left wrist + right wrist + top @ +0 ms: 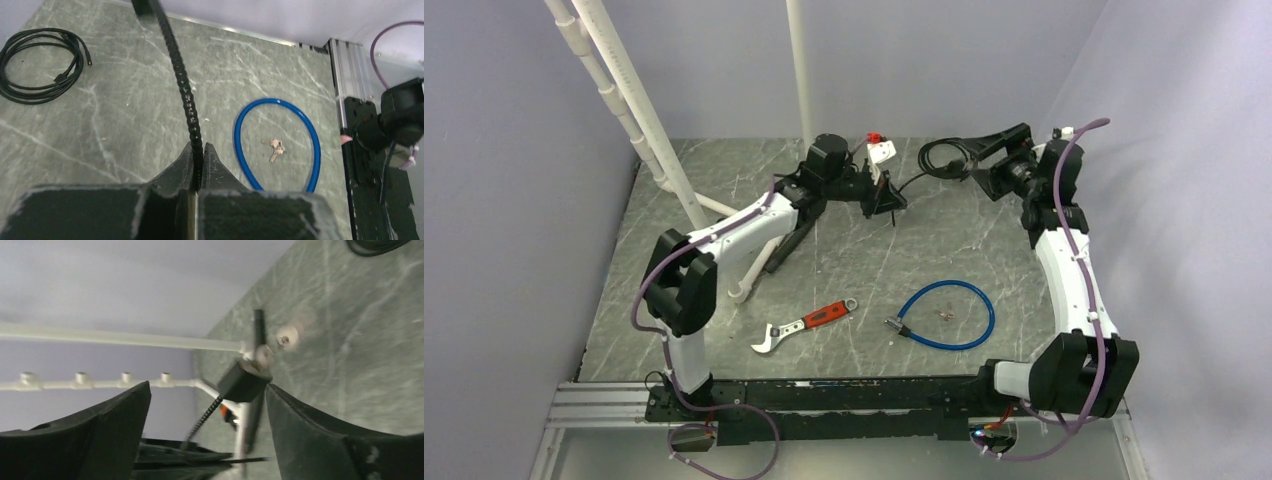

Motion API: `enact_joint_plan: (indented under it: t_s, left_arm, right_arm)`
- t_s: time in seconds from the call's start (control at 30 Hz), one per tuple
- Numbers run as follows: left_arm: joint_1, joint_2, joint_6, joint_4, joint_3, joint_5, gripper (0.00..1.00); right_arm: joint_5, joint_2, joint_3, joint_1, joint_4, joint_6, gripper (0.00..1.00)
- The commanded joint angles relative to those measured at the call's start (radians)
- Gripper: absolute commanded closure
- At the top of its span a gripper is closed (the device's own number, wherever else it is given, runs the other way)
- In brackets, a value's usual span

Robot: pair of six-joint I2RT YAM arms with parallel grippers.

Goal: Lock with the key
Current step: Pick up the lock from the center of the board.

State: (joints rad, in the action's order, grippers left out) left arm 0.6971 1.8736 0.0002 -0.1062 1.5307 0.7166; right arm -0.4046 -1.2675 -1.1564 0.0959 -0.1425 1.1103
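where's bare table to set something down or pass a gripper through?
Free: the middle of the table, bordered by the left gripper behind and the wrench and blue cable lock in front; also back-left, between the PVC frame and the left arm. Crowded: back centre, around the right gripper, ribbed black cable and coiled cord.

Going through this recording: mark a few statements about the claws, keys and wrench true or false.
1. The left claw is shut on a black ribbed cable. True.
2. The keys lie inside the blue loop. True.
3. The right claw grips the keys. False: it is open, and the keys lie in the loop.
4. The wrench lies inside the loop. False: it lies outside the loop, to its left in the top view.
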Motion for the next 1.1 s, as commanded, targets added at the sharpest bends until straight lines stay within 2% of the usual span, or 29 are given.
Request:
enact_joint_plan:
  t_s: [0.0,0.07,0.17,0.27,0.37,0.47,0.53,0.67,0.83,0.97,1.07]
  left_arm:
    - [-0.012,-0.116,0.149,0.223,0.07,0.075,1.0]
    - [-0.013,-0.132,0.194,0.292,0.081,0.099,1.0]
    - [-0.013,-0.142,0.249,0.379,0.108,0.141,1.0]
    - [-0.013,-0.139,0.31,0.48,0.155,0.191,1.0]
    - [-0.013,-0.138,0.385,0.559,0.188,0.215,1.0]
    - [-0.014,-0.139,0.439,0.602,0.205,0.239,1.0]
    - [-0.013,-0.134,0.449,0.619,0.217,0.261,1.0]
    - [-0.013,-0.124,0.488,0.664,0.25,0.292,1.0]
    - [-0.014,-0.132,0.536,0.711,0.25,0.311,1.0]
    - [-0.014,-0.135,0.537,0.71,0.24,0.335,1.0]
    - [-0.014,-0.14,0.538,0.705,0.24,0.346,1.0]
  right_arm:
    - [-0.267,0.034,0.063,0.117,0.031,-0.194,0.04]
    - [-0.38,0.04,0.09,0.171,-0.021,-0.26,0.01]
    - [-0.51,0.064,0.106,0.237,-0.066,-0.451,0.01]
    - [-0.624,0.062,0.029,0.243,-0.233,-0.825,0.0]
    - [-0.626,0.035,-0.062,0.23,-0.459,-1.164,0.0]
    - [-0.583,-0.01,-0.134,0.228,-0.626,-1.353,0.0]
    - [-0.562,-0.035,-0.188,0.227,-0.695,-1.412,0.0]
    - [-0.566,-0.025,-0.237,0.225,-0.715,-1.468,0.0]
    - [-0.703,-0.061,-0.345,0.168,-0.965,-1.794,0.0]
    - [-0.707,-0.074,-0.373,0.084,-1.008,-1.851,0.01]
    - [-0.711,-0.068,-0.364,0.024,-1.055,-1.996,0.09]
